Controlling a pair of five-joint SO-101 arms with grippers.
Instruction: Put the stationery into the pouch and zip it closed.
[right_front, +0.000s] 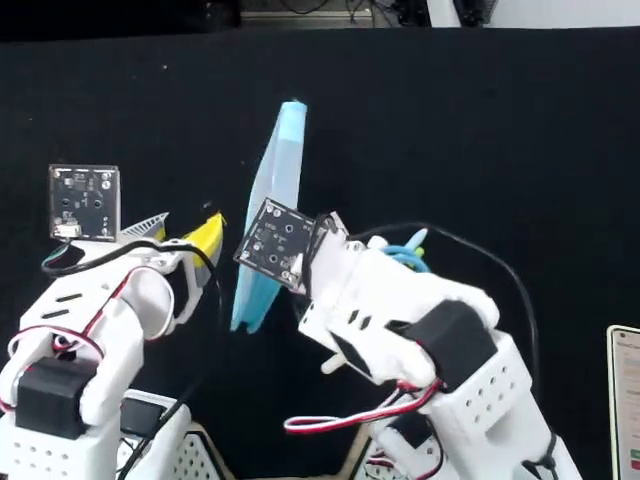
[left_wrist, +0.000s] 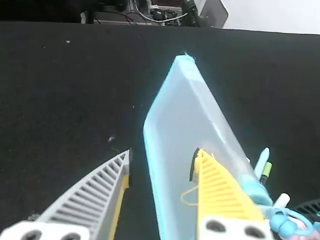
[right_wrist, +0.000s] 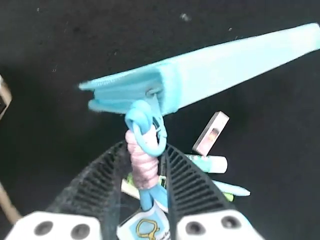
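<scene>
Right wrist view has the right gripper (right_wrist: 144, 150) clamped on the zipper cord (right_wrist: 142, 167) of the pouch (right_wrist: 225, 65), which stands on edge on the counter (right_wrist: 50, 40), pens (right_wrist: 210, 162) beside it, the left gripper (left_wrist: 162, 155) part open astride it.

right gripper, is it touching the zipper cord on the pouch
Touching. The right wrist view shows the right gripper with its black fingers pressed against both sides of the pink and blue zipper cord hanging from the light blue pouch.
</scene>
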